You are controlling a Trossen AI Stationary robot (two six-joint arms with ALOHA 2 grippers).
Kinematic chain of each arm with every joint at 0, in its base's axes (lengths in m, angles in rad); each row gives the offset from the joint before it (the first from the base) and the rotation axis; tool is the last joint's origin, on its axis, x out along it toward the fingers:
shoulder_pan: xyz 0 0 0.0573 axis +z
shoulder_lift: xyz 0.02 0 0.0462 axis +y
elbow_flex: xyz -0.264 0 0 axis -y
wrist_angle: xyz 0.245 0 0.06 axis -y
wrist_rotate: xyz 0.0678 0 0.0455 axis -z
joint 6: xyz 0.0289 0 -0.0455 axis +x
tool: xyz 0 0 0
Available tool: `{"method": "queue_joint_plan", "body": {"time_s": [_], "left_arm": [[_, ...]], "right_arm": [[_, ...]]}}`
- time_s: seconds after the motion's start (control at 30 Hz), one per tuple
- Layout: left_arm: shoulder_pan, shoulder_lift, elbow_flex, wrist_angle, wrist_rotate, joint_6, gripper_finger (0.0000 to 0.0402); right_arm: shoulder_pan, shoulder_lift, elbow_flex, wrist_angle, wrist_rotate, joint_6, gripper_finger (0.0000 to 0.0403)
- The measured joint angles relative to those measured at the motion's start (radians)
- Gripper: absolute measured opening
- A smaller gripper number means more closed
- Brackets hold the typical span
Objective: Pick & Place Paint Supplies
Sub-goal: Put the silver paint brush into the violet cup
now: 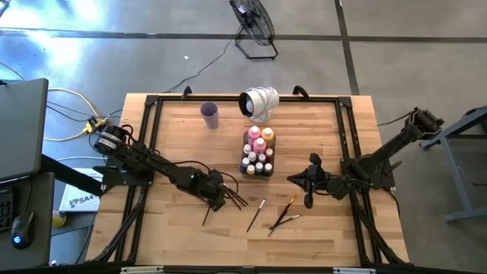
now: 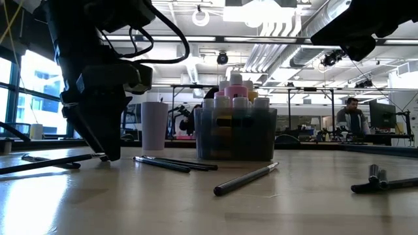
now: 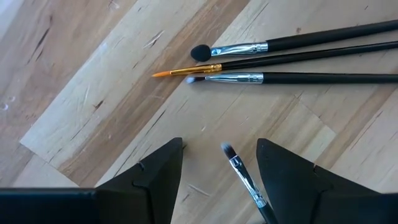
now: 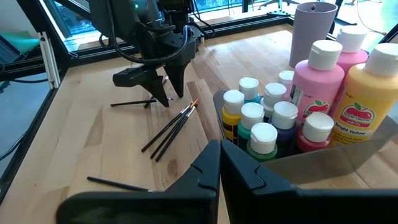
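From above, the paint bottles [image 1: 258, 152] already stood packed in the clear tray [image 1: 258, 172] at mid-table, so I judged that half of the job done. The paintbrushes were what remained, all loose on the wood on the near side of the tray: a bunch of three [image 1: 235, 199] to its near left, a single brush [image 1: 207, 215] just to their left, another single [image 1: 256, 215] straight in front of the tray, and a pair [image 1: 283, 217] to its near right. My left gripper [image 1: 215, 196] hung over the single brush by the bunch of three; my right gripper [image 1: 310, 183] waited beside the tray's right side. The lilac cup [image 1: 209, 115] stood behind the tray with nothing showing in it.

At table height, the tray [image 2: 236, 134] showed its white caps, the three brushes [image 2: 175, 163] lay flat to its left, and my left gripper [image 2: 108, 140] stood with its tips down at the tabletop further left.

Through my left wrist, my fingers [image 3: 155, 180] were spread, holding nothing, with the single brush [image 3: 245, 180] lying between them. Its bristle tip pointed away from my wrist, and its long axis ran nearly along my reach. The three brushes [image 3: 273, 59] lay crosswise beyond it, roughly parallel.

Through my right wrist, my fingers [image 4: 205, 171] were pressed shut and empty, the tray of bottles [image 4: 292, 121] just ahead.
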Motion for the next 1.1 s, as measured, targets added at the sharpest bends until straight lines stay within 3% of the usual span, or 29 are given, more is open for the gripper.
{"method": "queue_joint_plan", "body": {"time_s": [0.5,1.1], "left_arm": [[0.000,0.000,0.000,0.000,-0.001,-0.027,0.0197],[0.001,0.001,-0.002,-0.027,-0.006,-0.019,0.0025]], "right_arm": [[0.000,0.000,0.000,0.000,0.000,0.000,0.0002],[0.000,0.000,0.000,0.000,0.000,0.000,0.0002]]}}
